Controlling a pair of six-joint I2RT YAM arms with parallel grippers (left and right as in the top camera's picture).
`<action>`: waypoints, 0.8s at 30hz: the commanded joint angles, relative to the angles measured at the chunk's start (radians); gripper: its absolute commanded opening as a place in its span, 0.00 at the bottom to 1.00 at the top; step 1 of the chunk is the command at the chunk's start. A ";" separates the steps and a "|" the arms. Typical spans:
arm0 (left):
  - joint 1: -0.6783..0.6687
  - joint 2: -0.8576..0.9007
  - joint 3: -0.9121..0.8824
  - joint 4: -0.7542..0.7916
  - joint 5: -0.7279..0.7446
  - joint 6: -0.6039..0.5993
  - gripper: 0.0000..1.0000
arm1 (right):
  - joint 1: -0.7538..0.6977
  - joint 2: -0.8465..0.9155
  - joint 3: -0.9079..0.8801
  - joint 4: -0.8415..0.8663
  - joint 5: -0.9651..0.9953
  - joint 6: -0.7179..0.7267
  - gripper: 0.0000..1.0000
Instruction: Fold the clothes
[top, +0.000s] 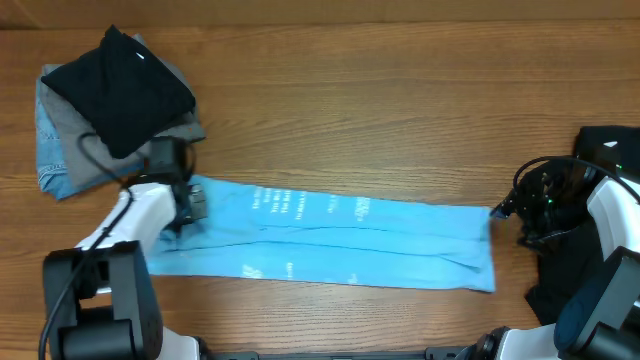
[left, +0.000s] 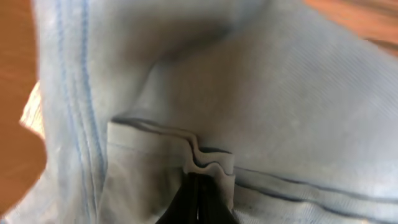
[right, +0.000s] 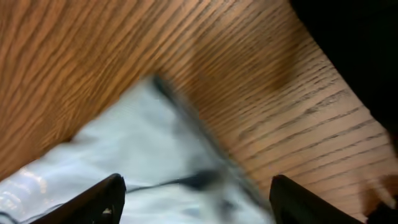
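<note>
- Since the shirt (top: 330, 240) lies as one long strip running left to right across the table (top: 400, 120), overhead is the view that matters for the next fold. The left gripper (top: 190, 205) sits on the strip's left end and the right gripper (top: 497, 212) is just off its right end. Each arm is nearest its own end. A pile (top: 110, 110) of other clothes sits up past the left end.
- Left wrist: this shows what overhead can't. The left gripper (left: 198, 186) is clamped tight on a little ridge of shirt (left: 280, 93) hem, with fabric bunched right at the tips.
- Right wrist: the right gripper (right: 196, 186) is spread wide and holding nothing. The shirt (right: 124, 149) corner lies just ahead, between the fingers (right: 106, 202), with bare wood beyond. My guess is it has to drop onto that corner and pinch before both ends can travel together. It's pretty blurry, so I can't tell if the fingers touch the cloth.
</note>
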 joint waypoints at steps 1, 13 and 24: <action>0.117 0.032 -0.046 -0.003 -0.017 -0.040 0.04 | -0.002 -0.023 0.024 -0.010 0.033 -0.005 0.80; 0.106 0.011 0.030 -0.041 0.160 0.030 0.40 | 0.005 0.020 -0.164 0.114 -0.201 -0.113 0.78; 0.104 -0.089 0.303 -0.258 0.237 0.056 0.47 | 0.125 0.020 -0.312 0.253 -0.272 -0.113 0.68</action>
